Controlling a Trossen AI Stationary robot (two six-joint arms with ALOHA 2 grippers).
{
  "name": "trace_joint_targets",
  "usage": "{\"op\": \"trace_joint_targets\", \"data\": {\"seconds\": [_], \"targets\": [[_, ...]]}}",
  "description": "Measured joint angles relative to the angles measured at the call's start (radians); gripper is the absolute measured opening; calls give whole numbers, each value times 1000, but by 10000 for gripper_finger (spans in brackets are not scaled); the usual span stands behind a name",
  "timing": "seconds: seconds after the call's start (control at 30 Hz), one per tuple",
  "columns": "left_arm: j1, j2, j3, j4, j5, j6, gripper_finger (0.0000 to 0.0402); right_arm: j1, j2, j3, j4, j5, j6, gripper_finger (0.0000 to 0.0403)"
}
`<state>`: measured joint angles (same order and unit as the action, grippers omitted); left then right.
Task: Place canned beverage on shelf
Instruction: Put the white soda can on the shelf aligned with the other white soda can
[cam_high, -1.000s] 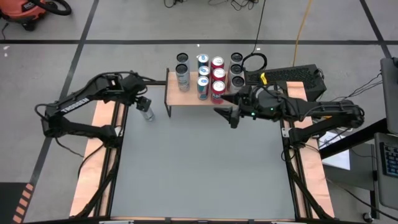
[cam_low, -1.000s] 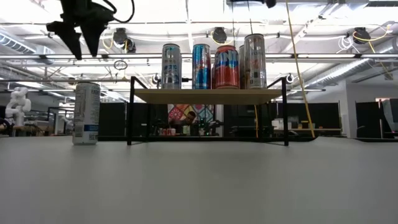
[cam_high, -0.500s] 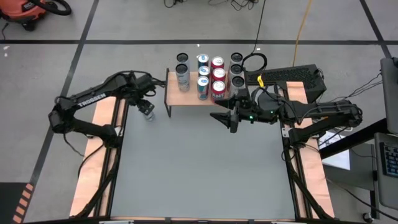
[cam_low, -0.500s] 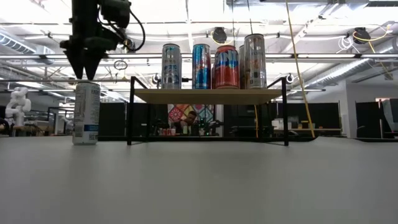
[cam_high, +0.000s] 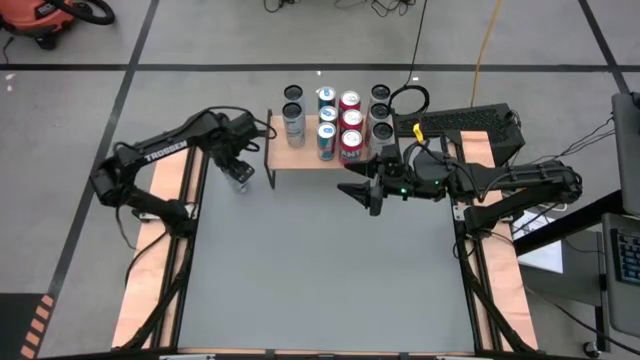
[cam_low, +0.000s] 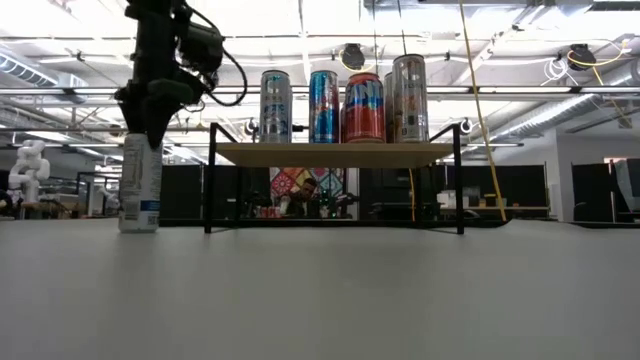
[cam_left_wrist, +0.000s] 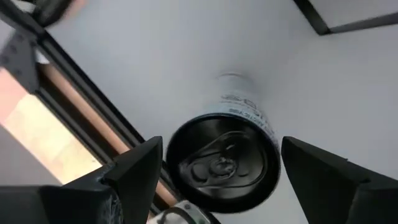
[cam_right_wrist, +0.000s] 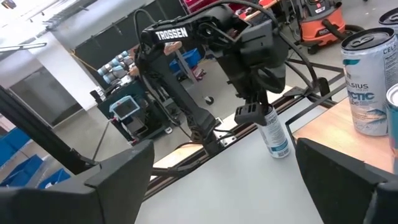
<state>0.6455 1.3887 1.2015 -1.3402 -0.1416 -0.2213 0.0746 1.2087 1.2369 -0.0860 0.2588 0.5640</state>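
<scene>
Here the can (cam_low: 140, 185) stands upright on the table (cam_high: 320, 270), just beside the shelf's (cam_high: 300, 155) left end and apart from it, while the shelf top already carries several cans (cam_low: 340, 105). The left gripper (cam_high: 238, 170) hangs directly over the can, fingers spread to either side of its rim; in the left wrist view the dark lid (cam_left_wrist: 221, 163) sits between the two fingers (cam_left_wrist: 134, 168) with a gap on both sides, so nothing is gripped yet. The right gripper (cam_high: 362, 192) waits open over the table in front of the shelf, holding nothing. The can looks slim, tall and rigid, with a smooth printed wall that is likely slick; if full it has some heft, and its narrow base probably makes it easy to tip. A hold on the upper wall below the rim, fingers on opposite sides, seems soundest; squeezing hard could dent thin metal.
</scene>
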Motion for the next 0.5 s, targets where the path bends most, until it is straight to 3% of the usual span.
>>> {"op": "trace_joint_targets", "data": {"seconds": [0.2, 0.5], "targets": [[27, 40, 0, -41, 29, -7, 306, 0, 0, 0, 0, 1, 21, 354], [27, 35, 1, -41, 40, 1, 238, 6, 0, 0, 2, -1, 57, 354]]}}
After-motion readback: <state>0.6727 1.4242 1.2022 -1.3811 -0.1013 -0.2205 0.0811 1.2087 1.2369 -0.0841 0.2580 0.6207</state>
